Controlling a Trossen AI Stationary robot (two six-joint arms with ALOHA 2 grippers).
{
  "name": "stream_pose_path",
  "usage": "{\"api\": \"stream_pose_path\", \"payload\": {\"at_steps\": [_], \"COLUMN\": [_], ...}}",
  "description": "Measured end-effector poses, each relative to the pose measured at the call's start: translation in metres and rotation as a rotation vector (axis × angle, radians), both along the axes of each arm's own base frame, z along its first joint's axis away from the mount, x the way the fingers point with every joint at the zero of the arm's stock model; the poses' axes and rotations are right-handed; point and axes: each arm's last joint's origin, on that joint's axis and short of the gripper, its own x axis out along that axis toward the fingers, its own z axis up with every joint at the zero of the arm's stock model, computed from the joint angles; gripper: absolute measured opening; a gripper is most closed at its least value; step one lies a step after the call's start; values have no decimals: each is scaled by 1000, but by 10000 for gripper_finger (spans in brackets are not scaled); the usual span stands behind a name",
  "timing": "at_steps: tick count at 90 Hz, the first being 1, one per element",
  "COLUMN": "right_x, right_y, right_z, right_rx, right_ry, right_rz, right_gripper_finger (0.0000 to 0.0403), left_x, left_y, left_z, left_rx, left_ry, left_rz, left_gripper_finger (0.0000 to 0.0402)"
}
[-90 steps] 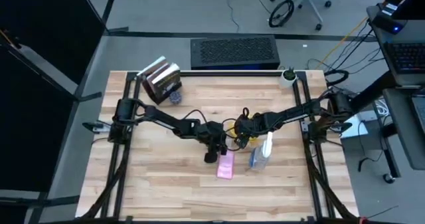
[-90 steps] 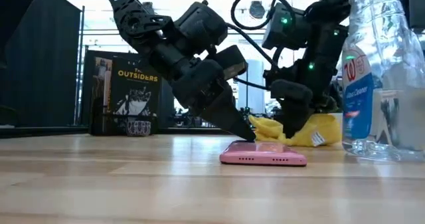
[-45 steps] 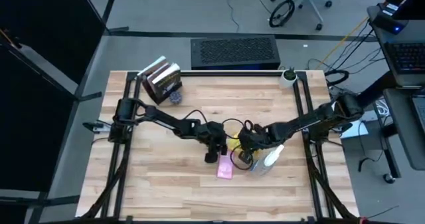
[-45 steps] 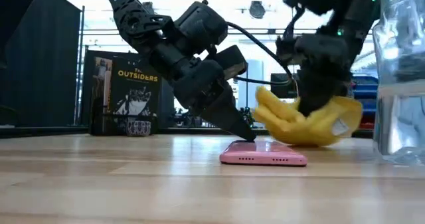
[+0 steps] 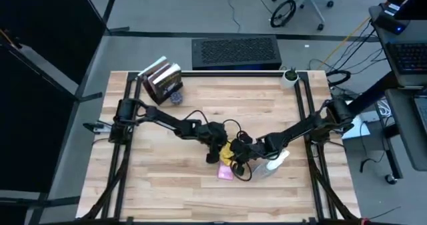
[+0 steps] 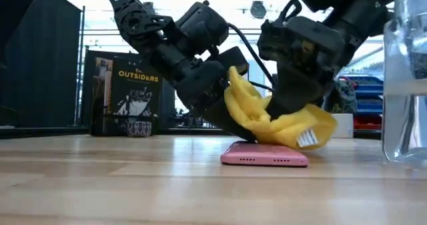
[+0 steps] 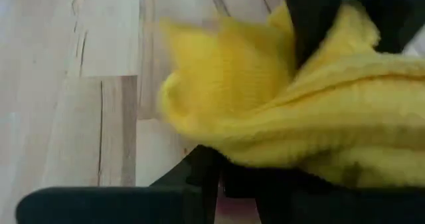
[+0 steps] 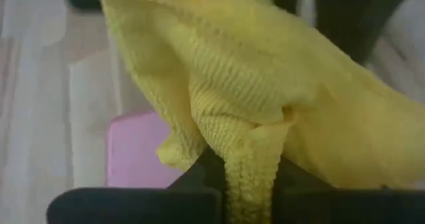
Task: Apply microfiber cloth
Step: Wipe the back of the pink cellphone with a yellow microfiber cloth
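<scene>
A pink phone (image 5: pixel 225 172) (image 6: pixel 265 155) lies flat on the wooden table near its middle. My left gripper (image 5: pixel 213 154) (image 6: pixel 235 129) is shut and slants down to the phone's end nearest the left arm. My right gripper (image 5: pixel 248 149) (image 8: pixel 247 179) is shut on the yellow microfiber cloth (image 5: pixel 231 151) (image 6: pixel 275 121) just above the phone. The cloth hangs bunched between the two grippers and fills most of the left wrist view (image 7: pixel 292 111). A clear spray bottle (image 5: pixel 273 163) (image 6: pixel 407 85) stands right of the phone. My left gripper's shut fingertips come slanting down from the table's left side onto the phone's top face (image 6: pixel 241 145) near that end. The hanging cloth covers part of the tip. The phone lies flat on the table. My right gripper pinches a bunched fold of the cloth (image 8: pixel 247 151) between its two fingers, several layers thick. It comes slanting down from the table's right side. The cloth hangs slack below the fingers, and its lower folds (image 6: pixel 293 139) reach the phone's top face.
Books (image 5: pixel 162 80) stand at the far left corner, one showing its cover (image 6: pixel 125 95) in the low view. A small dark object (image 5: pixel 176 97) lies by them. A white cup (image 5: pixel 289 75) sits at the far right corner. A black case (image 5: pixel 233 51) lies beyond the far edge.
My right gripper has lifted the cloth off the table beside the bottle. It has carried the cloth toward the table's near edge and left, to above the phone. The cloth now hangs over the phone and against my left gripper. The bottle has shifted a little.
</scene>
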Motion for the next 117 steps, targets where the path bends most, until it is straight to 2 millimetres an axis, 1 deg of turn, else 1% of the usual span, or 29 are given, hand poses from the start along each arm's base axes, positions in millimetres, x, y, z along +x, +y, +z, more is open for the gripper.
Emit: {"api": "stream_pose_path", "payload": {"at_steps": [12,19,26,34,42,48,56,63,72,81,96,108,117], "right_x": [1,0,-1,-2,-3,-4,-4,-3,2,5,6,8,8], "right_y": [5,7,6,8,11,12,14,14,15,15,16,27,35], "right_z": [-8,-7,-4,-1,0,0,0,-1,-6,-13,-17,-13,-11], "right_rx": [-43,-44,-40,-37,-31,-26,-29,-33,-26,-17,51,98,168], "right_ry": [3,1,-2,-9,-10,-7,-9,-27,-47,-47,-32,-41,-30], "right_rz": [-5,2,9,20,35,42,45,34,32,24,37,84,167], "right_gripper_finger": [17,17,17,17,17,17,17,17,18,18,18,18,18], "left_x": [0,0,-2,-3,-2,-2,-1,1,2,3,3,3,4], "left_y": [-1,-4,-7,-15,-25,-32,-34,-31,-25,-23,-23,-22,-22], "left_z": [0,1,8,17,20,17,7,-3,-9,-14,-15,-16,-16], "left_rx": [42,56,50,15,-6,-1,32,49,32,27,28,30,31], "left_ry": [-12,-20,-27,-55,-77,-80,-74,-56,-47,-40,-38,-39,-42], "left_rz": [-39,-58,-74,-129,-179,-197,-196,-173,-167,-165,-163,-158,-155], "left_gripper_finger": [63,63,63,63,62,62,62,62,62,62,62,62,62]}}
